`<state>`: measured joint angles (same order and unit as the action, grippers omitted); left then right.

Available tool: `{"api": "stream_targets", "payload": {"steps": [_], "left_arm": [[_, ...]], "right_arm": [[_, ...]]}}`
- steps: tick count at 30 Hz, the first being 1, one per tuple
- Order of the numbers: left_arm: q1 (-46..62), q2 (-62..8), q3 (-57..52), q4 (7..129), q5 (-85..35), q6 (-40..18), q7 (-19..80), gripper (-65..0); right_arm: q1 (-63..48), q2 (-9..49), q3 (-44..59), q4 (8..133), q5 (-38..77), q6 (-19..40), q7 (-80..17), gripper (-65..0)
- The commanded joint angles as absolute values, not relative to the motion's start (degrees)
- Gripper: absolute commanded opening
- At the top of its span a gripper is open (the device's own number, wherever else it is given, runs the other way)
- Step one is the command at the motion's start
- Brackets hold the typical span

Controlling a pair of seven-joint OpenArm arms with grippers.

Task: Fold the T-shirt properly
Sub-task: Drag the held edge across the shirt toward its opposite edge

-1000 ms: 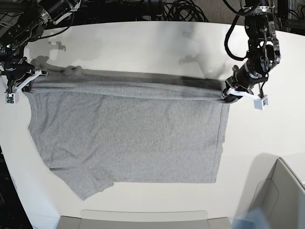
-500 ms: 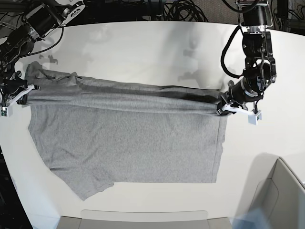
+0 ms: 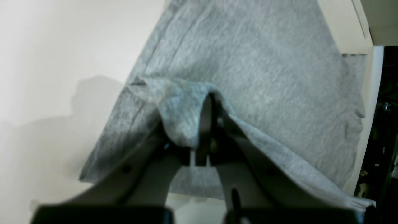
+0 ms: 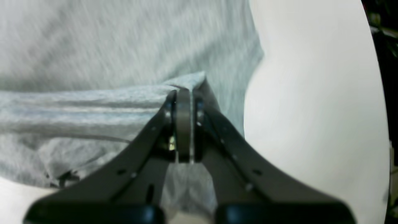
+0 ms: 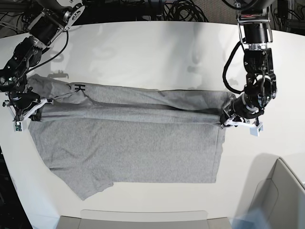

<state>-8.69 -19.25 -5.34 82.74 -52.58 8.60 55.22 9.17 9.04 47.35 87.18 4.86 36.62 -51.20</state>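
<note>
The heather-grey T-shirt (image 5: 128, 143) lies spread on the white table (image 5: 152, 52), its far part folded over toward the near side. A bit of black lettering (image 5: 78, 87) shows at the turned-over edge. My left gripper (image 5: 225, 119) is shut on the shirt's right fold edge, and the left wrist view shows cloth (image 3: 183, 115) pinched between its jaws (image 3: 209, 102). My right gripper (image 5: 29, 110) is shut on the left fold edge, and the right wrist view shows cloth (image 4: 124, 102) held at the fingertips (image 4: 183, 93). Both hold the fold low over the shirt.
A grey bin (image 5: 281, 200) stands at the near right corner. A flat grey panel (image 5: 143, 217) lies at the front edge. Cables (image 5: 181, 9) run behind the table's far edge. Bare table lies beyond the shirt and to its right.
Both grippers have carried the folded edge toward the near side and lower, so the fold now lies further over the shirt body. Black lettering has come into view at the left.
</note>
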Motion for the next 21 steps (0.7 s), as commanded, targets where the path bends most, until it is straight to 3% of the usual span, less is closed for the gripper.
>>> {"api": "stream_targets", "payload": {"steps": [1,7,21], "left_arm": [[-10.59,-20.18,-5.67,83.56,-52.62,8.31,53.76,-65.0],[-15.16,-19.82,-0.31,78.11,-43.91,8.13,53.32,-65.0],[-18.33,-20.00,0.22,71.34,-43.21,8.13,47.43,-65.0]], "right_arm": [[9.98,10.33,47.52,87.43,5.32,36.35,-49.80,-65.0],[12.18,10.86,47.43,83.47,5.32,35.30,-48.92,-65.0],[15.96,12.35,45.05,76.44,5.41,34.42,-43.65,-65.0]]}}
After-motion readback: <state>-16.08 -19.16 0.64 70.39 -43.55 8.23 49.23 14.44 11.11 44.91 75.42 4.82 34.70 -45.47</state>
